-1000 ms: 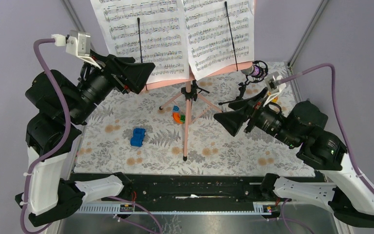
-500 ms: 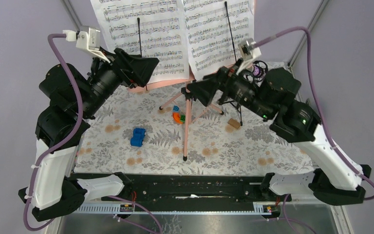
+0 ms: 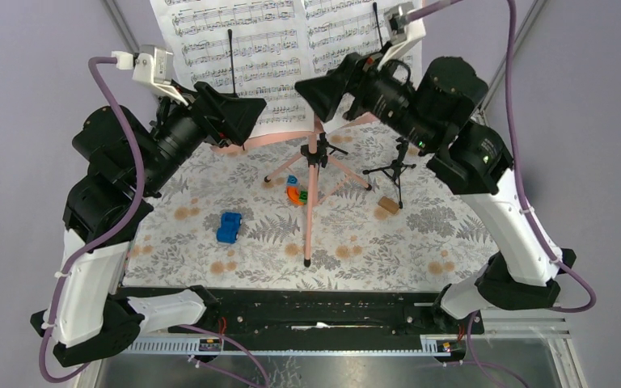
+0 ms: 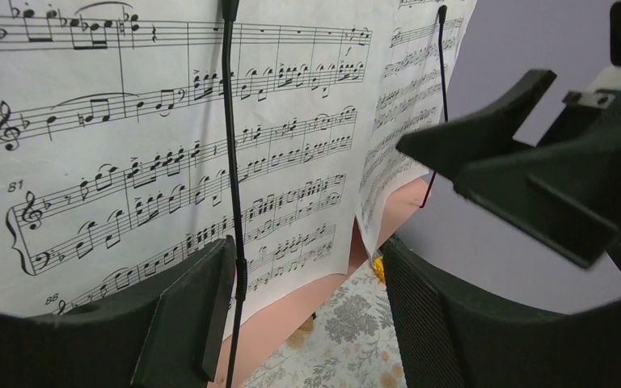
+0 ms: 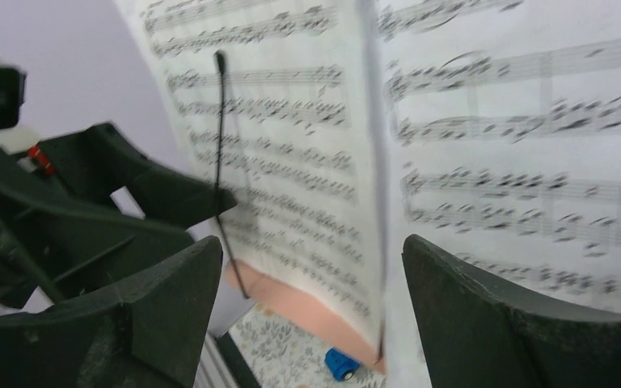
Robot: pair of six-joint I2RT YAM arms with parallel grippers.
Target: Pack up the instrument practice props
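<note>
Top external: in last sec R arm swung up off desk (image 3: 179,242) side; right end effector (image 3: 314,87) now facing sheet-music pages (image 3: 242,48), L leaf ahead, jaws apart, empty; left end effector (image 3: 238,115) barely moved, apart, L leaf ahead; rack (image 3: 283,135) ledge below. Likely pages come off first. Both arms raised, reaching fwd.

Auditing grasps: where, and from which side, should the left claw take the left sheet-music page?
Likely the page by its lower inner corner, left claw coming from the front: it stands nearly upright, a black wire pinning its middle.
</note>
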